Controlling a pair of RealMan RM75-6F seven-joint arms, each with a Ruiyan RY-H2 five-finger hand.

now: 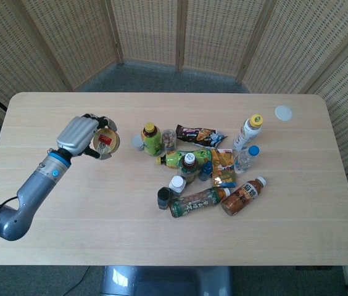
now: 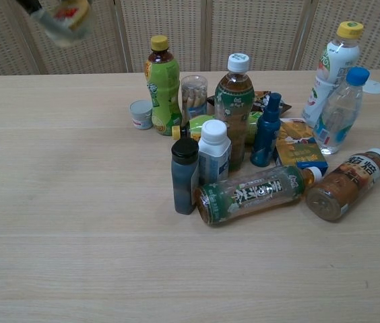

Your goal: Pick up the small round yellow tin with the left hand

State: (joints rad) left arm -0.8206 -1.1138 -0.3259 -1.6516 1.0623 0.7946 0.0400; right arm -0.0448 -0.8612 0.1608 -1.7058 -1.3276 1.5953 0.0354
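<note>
My left hand holds the small round yellow tin high above the left part of the table, fingers curled around its rim. The tin's yellow face with a red label shows toward the head camera. In the chest view only a blurred part of the tin and fingers shows at the top left edge, well above the tabletop. My right hand is in neither view.
A cluster of bottles and snack packs fills the table's middle: a green bottle with yellow cap, a small white tub, a black bottle, lying tea bottles. A white lid lies far right.
</note>
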